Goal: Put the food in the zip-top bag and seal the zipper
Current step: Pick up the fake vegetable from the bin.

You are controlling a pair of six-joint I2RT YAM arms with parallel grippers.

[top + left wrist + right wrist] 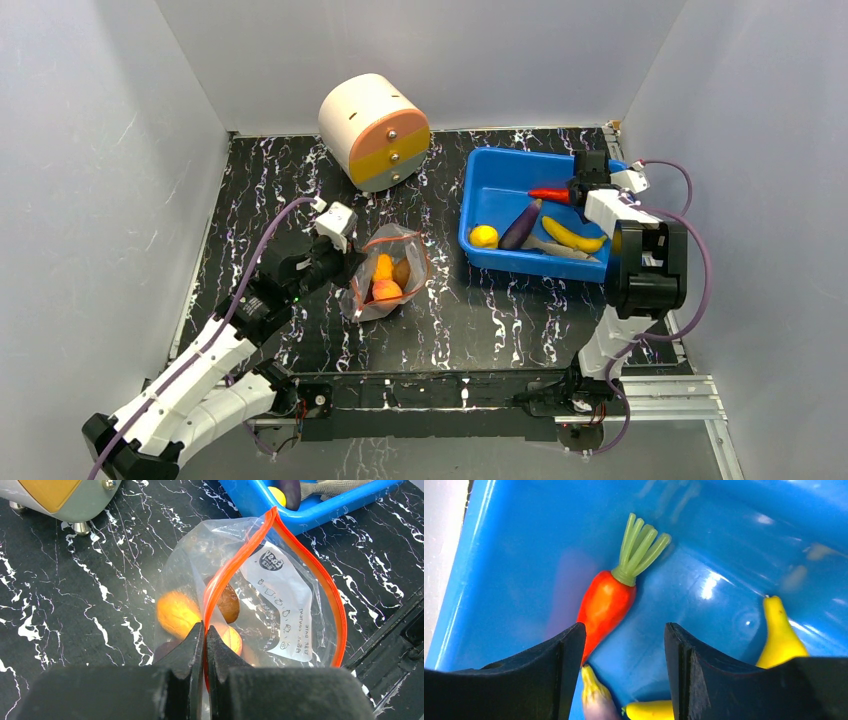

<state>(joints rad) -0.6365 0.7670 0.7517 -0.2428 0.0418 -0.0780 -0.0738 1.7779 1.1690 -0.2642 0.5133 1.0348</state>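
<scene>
Orange carrot (605, 605) just ahead of right gripper (624, 630), fingers spread, tip nearest, leaves pointing away; left gripper (205, 629) clamped on zip-top bag (280, 592) zipper (220, 580).

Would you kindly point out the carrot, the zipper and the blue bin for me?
carrot (605, 605): right wrist view, on its orange body.
zipper (241, 552): left wrist view, on the left run of the red-orange strip.
blue bin (500, 185): top external view, on its bare floor.

Brightly, evenly lit from above, with soft, faint shadows only. Inside the blue bin (500, 190), white glare patches and smeared reflections across the glossy floor, slightly soft focus
</scene>
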